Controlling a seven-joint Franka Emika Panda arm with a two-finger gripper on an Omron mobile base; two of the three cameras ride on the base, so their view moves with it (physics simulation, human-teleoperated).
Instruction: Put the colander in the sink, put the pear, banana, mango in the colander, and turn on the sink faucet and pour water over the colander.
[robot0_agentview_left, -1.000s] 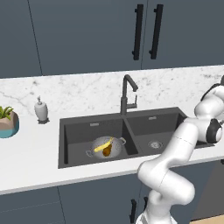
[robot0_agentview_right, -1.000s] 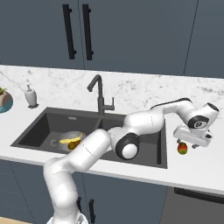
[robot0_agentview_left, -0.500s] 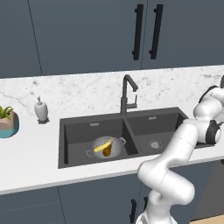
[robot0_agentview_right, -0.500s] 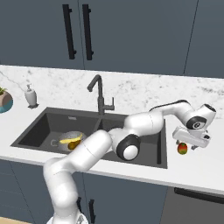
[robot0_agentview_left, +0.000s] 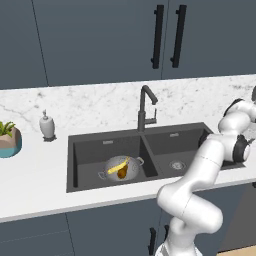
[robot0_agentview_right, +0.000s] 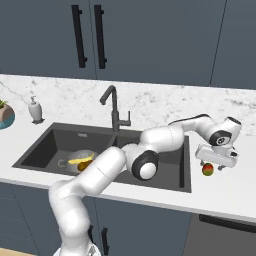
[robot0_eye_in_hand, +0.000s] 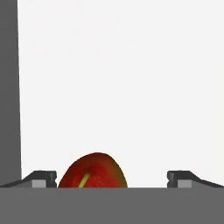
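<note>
The mango (robot0_agentview_right: 208, 169), red with a green streak, lies on the white marble counter to the right of the sink (robot0_agentview_right: 150, 175). My gripper (robot0_agentview_right: 214, 165) hangs open right over it. In the hand view the mango (robot0_eye_in_hand: 92, 171) sits between the two fingertips (robot0_eye_in_hand: 43, 178), closer to the left one, and nothing grips it. The colander (robot0_agentview_left: 121, 167) stands in the sink's left basin (robot0_agentview_left: 85, 155) with the yellow banana (robot0_agentview_left: 116, 169) and the brownish pear (robot0_agentview_left: 122, 174) inside. Behind the divider rises the dark sink faucet (robot0_agentview_left: 145, 107), with no water running.
A white soap dispenser (robot0_agentview_left: 46, 125) and a teal plant pot (robot0_agentview_left: 9, 141) stand on the counter left of the sink. Dark cabinet doors with black handles (robot0_agentview_left: 167, 36) hang above. My arm reaches across the right basin (robot0_agentview_right: 170, 150). The sink's right edge is close to the mango.
My hand has come down a little and slightly left over the mango. Its jaws stay wide. The mango, colander and fruit have not moved.
</note>
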